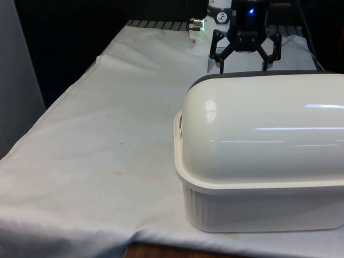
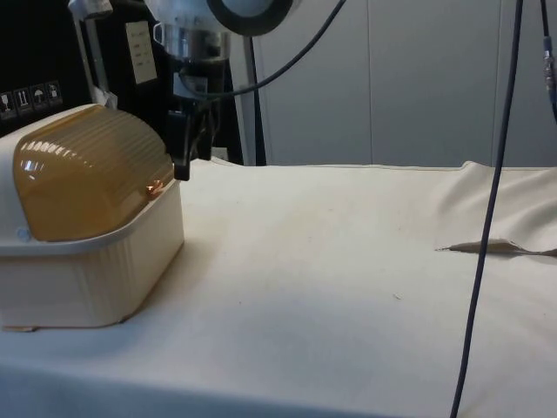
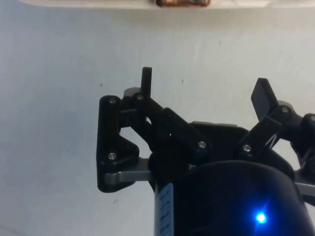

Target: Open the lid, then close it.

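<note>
A cream bread box [image 1: 258, 207] stands on the white cloth and turns its smooth white back to the front view. From the side, its ribbed amber roll-top lid [image 2: 87, 178] curves down to the rim of the base [image 2: 104, 274] and looks closed. My black gripper [image 1: 243, 68] hangs just past the box on its lid side. The fingers [image 2: 181, 161] sit close to the lid's lower edge, and I cannot tell whether they touch it. The gripper [image 3: 204, 82] is open with only cloth showing between its fingers. The box's edge [image 3: 182, 3] lies just ahead of the fingertips.
White cloth [image 2: 331, 261] stretches away from the box's lid side. A black cable [image 2: 487, 218] hangs down near the side view's right, above a raised fold in the cloth [image 2: 496, 248]. The table's edge [image 1: 64, 97] runs along the front view's left.
</note>
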Motion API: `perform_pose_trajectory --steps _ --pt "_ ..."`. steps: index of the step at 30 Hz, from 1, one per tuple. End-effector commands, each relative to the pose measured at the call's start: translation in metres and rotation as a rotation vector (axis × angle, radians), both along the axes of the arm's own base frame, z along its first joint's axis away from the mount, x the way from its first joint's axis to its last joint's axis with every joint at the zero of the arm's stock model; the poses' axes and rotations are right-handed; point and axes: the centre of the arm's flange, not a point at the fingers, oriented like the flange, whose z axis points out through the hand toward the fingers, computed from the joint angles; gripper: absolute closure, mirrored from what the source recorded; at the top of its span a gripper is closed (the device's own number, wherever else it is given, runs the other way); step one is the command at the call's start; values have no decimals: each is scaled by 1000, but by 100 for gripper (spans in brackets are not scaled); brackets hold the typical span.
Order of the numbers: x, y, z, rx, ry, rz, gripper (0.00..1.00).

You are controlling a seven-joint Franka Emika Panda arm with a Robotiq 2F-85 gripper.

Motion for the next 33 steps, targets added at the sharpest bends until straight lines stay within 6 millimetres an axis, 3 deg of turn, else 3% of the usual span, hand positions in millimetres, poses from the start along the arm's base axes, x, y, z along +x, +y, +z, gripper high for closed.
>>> perform_pose_trajectory --steps 1,13,33 --pt "1 2 -3 -1 -17 3 0" --pt "10 10 -19 10 -77 21 0" --pt "18 12 -24 8 -116 26 0"
